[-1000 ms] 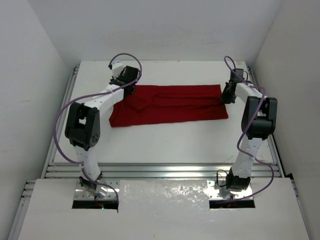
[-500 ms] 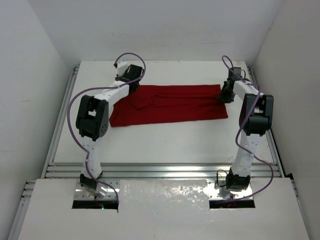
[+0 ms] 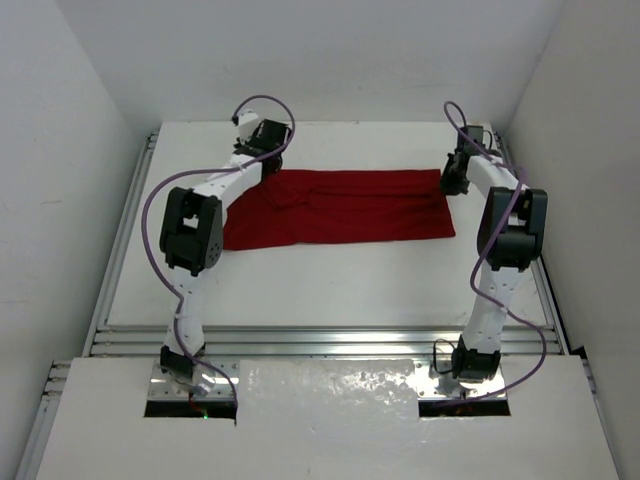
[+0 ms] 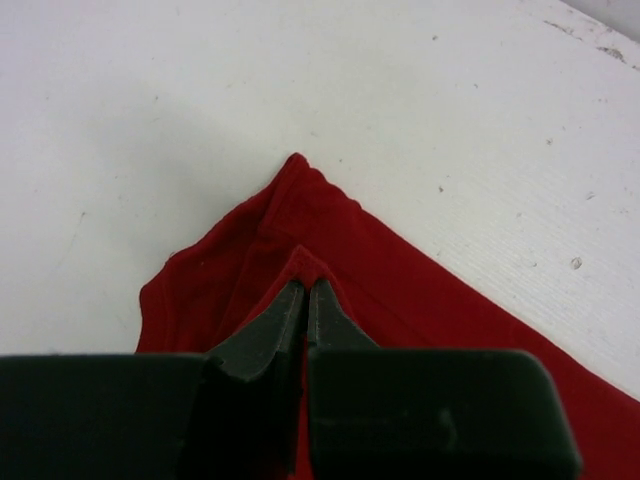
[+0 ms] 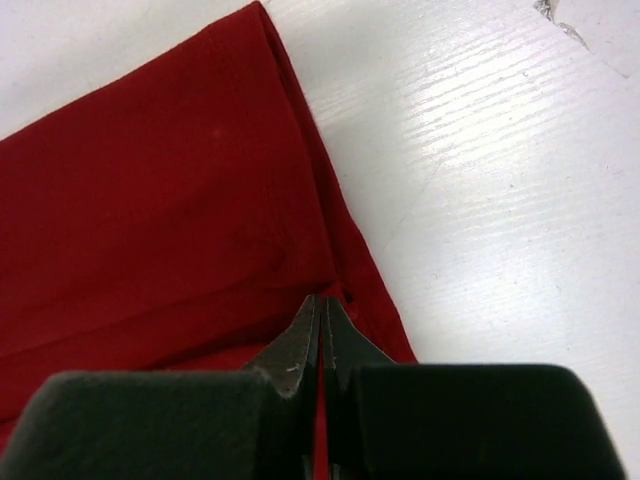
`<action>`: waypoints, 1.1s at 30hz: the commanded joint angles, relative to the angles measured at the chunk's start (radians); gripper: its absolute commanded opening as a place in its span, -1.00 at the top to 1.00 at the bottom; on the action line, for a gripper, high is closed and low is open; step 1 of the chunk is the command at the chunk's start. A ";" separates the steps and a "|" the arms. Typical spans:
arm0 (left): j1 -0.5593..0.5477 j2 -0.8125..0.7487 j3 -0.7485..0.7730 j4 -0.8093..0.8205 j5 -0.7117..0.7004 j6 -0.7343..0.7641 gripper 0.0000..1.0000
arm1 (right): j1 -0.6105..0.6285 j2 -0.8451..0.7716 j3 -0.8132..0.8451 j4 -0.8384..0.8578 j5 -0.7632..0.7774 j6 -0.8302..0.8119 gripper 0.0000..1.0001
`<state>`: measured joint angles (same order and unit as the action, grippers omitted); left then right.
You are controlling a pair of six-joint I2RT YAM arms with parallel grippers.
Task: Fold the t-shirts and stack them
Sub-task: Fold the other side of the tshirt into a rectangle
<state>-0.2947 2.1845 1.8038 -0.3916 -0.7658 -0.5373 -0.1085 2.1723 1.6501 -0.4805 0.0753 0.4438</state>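
The t-shirt (image 3: pixel 340 205), dark red, lies flat as a long band across the upper middle of the top view, on the white desk (image 3: pixel 330 285). Its left end is wider and has some folds. At the upper left corner of the cloth the left pincer (image 4: pixel 305 290) is closed and holds a small raised peak of the fabric between its tips. At the right end, near the cloth edge, the right pincer (image 5: pixel 321 305) is also closed, nipping a small pucker of the fabric.
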 commanded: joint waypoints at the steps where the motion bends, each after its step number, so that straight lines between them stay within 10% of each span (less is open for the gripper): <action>1: 0.012 0.030 0.066 0.033 -0.015 0.033 1.00 | 0.004 0.003 0.031 0.016 -0.003 -0.011 1.00; 6: 0.014 0.093 0.142 0.017 0.014 0.066 1.00 | 0.004 0.021 0.040 0.013 -0.038 -0.013 0.43; 12: 0.031 0.153 0.290 -0.088 -0.012 0.053 0.36 | 0.052 -0.055 -0.021 0.112 -0.101 -0.056 0.31; 14: 0.037 0.118 0.298 -0.102 -0.061 0.039 -0.08 | 0.134 -0.130 -0.091 0.192 -0.118 -0.099 0.06; 15: 0.045 0.107 0.313 -0.145 -0.081 0.030 -0.68 | 0.195 -0.147 -0.104 0.248 -0.118 -0.109 -0.01; 17: 0.049 0.063 0.331 -0.229 -0.118 -0.047 -0.96 | 0.262 -0.166 -0.119 0.293 -0.117 -0.160 -0.17; 25: 0.066 -0.488 -0.427 -0.436 -0.050 -0.685 -0.99 | 0.526 0.029 0.054 0.413 -0.415 -0.385 -0.20; 33: 0.117 -0.810 -0.971 -0.120 0.203 -0.595 -0.99 | 0.678 0.188 0.200 0.433 -0.404 -0.606 -0.21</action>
<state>-0.1871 1.3640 0.9142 -0.6746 -0.6849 -1.1309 0.5419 2.3386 1.7699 -0.0799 -0.3214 -0.0372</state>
